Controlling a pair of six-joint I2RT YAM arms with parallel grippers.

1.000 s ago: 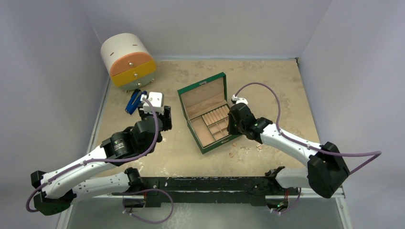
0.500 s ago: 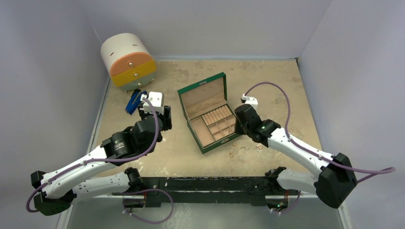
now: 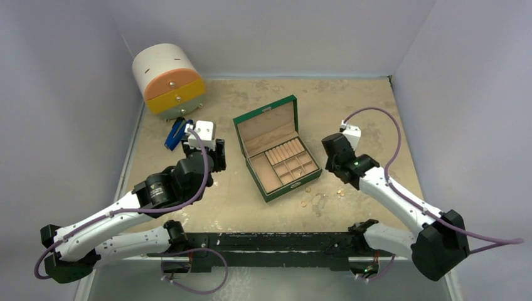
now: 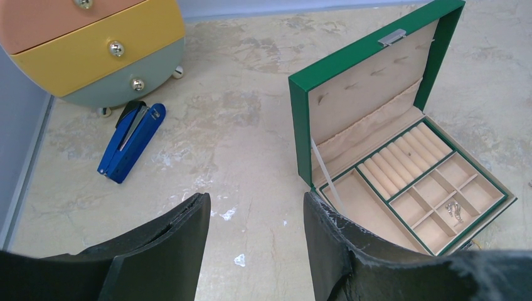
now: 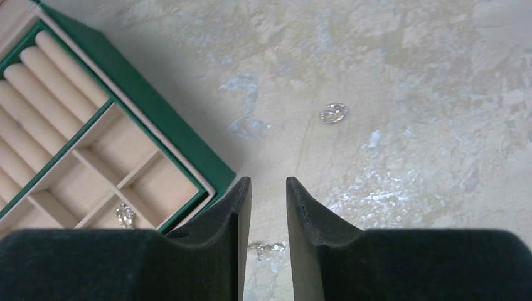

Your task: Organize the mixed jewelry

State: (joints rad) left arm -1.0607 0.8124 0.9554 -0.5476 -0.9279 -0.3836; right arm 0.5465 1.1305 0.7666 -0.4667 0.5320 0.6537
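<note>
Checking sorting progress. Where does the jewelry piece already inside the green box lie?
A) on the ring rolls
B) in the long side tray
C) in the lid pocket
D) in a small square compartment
D: the left wrist view shows the jewelry piece in a small square compartment of the green box.
</note>
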